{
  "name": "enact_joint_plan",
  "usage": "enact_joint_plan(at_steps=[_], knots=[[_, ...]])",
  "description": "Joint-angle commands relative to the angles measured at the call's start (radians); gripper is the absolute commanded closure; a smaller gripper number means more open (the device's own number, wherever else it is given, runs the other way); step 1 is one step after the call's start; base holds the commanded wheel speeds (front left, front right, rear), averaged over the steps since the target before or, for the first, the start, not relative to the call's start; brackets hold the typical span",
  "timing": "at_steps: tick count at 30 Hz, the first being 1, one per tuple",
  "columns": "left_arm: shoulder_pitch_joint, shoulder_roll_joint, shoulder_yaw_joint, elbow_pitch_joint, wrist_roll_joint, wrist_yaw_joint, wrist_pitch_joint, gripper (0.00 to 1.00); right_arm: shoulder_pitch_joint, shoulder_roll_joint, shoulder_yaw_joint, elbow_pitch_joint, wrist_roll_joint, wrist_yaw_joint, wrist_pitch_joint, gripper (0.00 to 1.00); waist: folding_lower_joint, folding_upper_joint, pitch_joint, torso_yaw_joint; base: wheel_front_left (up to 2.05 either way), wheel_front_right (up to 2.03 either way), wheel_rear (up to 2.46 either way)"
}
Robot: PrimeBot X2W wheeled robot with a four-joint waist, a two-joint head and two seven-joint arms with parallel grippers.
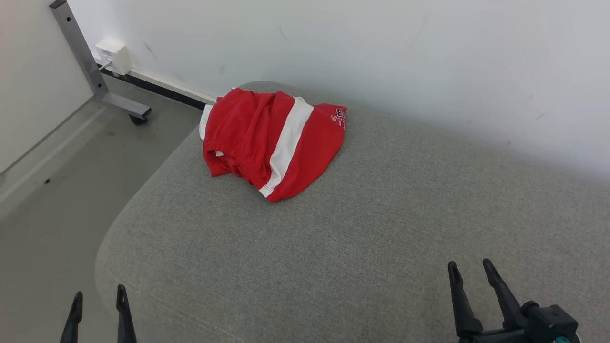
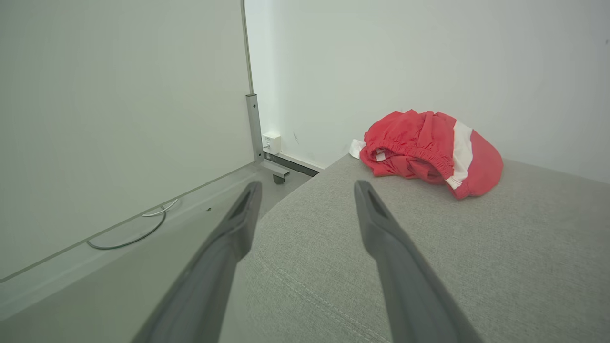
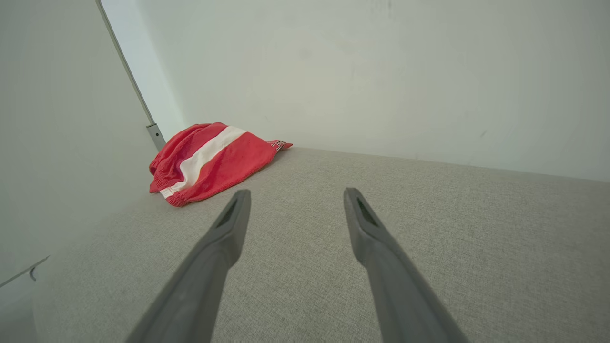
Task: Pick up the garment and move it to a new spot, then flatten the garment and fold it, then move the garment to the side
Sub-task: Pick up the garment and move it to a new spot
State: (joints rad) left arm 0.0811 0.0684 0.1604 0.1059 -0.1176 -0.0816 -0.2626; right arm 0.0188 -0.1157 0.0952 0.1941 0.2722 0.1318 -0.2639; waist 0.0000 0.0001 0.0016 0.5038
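Note:
The garment is a pair of red shorts with a white side stripe, lying crumpled at the far left corner of a grey upholstered surface close to the wall. The left wrist view shows the garment ahead and to the right, its elastic waistband facing me. In the right wrist view the garment lies ahead on the left. My left gripper hangs open at the lower left, over the surface's near left edge. My right gripper stands open at the lower right above the fabric. Both are empty and far from the garment.
A white wall runs along the far side of the surface. Left of it lies grey floor with a metal post on a caster foot, a white wall box, and a cable loop by the partition.

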Motion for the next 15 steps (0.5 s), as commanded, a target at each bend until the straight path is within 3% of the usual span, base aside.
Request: enact_joint_plan(at_steps=[1,8,15], knots=[[0.009,-0.005,0.002,-0.008,-0.005,0.003,-0.004,0.00,-0.005,-0.008,0.002,0.004,0.010,-0.002,-0.001,0.00,0.0000,-0.0001,0.001,0.000,0.00,0.00,0.00],[-0.043,0.006,-0.002,0.013,-0.012,-0.008,-0.004,0.00,0.002,-0.007,-0.014,0.002,0.008,-0.002,-0.001,0.00,0.0000,-0.0001,-0.002,-0.017,0.00,0.00,0.00],[-0.200,0.036,0.005,0.044,-0.046,-0.020,0.000,0.00,-0.038,-0.039,-0.029,-0.019,-0.006,-0.002,-0.001,0.00,0.0000,-0.0001,0.091,-0.169,0.00,0.00,0.00]])
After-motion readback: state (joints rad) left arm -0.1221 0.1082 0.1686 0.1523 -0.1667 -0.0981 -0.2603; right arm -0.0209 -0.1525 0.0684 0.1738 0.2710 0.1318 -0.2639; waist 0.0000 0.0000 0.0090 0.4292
